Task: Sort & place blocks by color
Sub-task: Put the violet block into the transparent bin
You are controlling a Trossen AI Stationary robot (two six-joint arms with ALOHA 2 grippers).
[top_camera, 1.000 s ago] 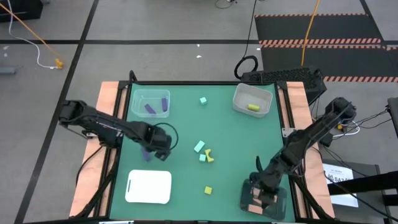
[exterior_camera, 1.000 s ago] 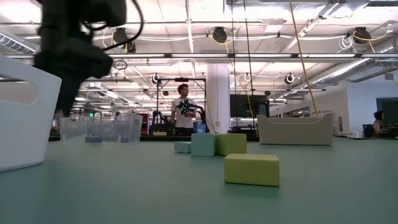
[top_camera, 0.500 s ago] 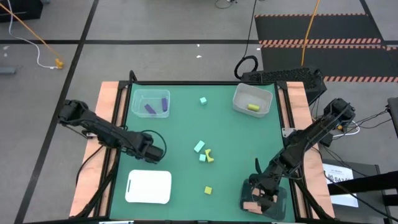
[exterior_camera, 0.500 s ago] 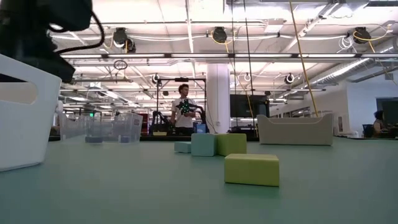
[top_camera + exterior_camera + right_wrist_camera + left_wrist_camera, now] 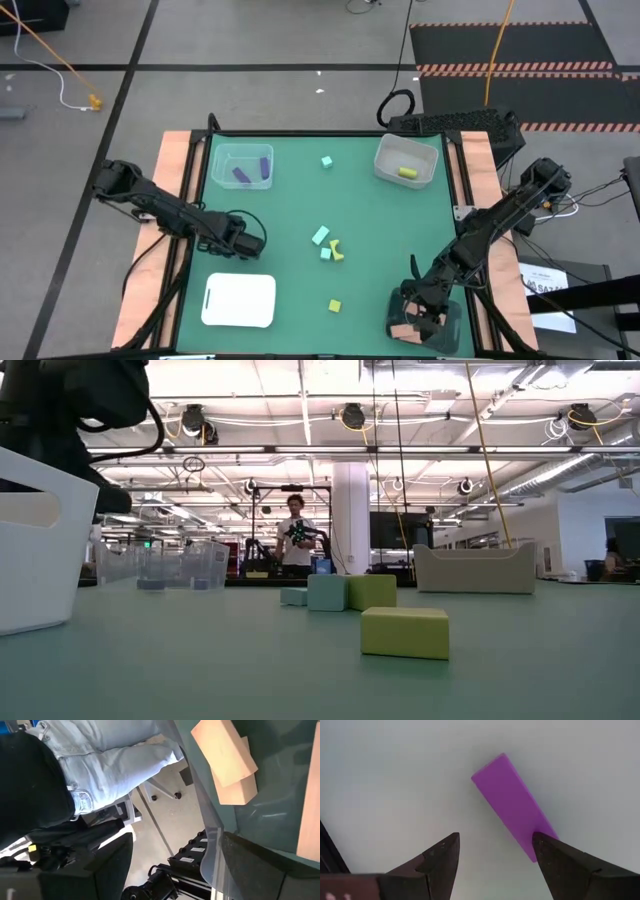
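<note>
The green counter (image 5: 380, 230) carries everything. At its far corners stand a clear tub and a grey tub: one (image 5: 241, 166) holds purple blocks (image 5: 264, 166), the other (image 5: 406, 160) a yellow block (image 5: 407, 173). Near the front lie a white tray (image 5: 239, 300) and a dark tray (image 5: 452, 322) with salmon pink blocks (image 5: 224, 750). In the middle some mint green blocks (image 5: 320, 236) and a yellow arch (image 5: 338, 250) wait unsorted, one yellow cube (image 5: 334, 305) lies apart to the front, and one mint cube (image 5: 327, 161) is far back.

The left tool (image 5: 495, 860) hangs low over the counter's left part, fingers apart, with a purple bar (image 5: 514, 810) lying flat under it. The right tool (image 5: 418, 318) stands over the dark tray, fingers wide apart and holding nothing.

The bar looks light, stiff and smooth, so I think it can slip; it is best to take it across its narrow width, near the middle.

Only the left wrist view shows the purple bar; from above the arm hides it. Only the low view shows a person (image 5: 295, 540) far behind.
</note>
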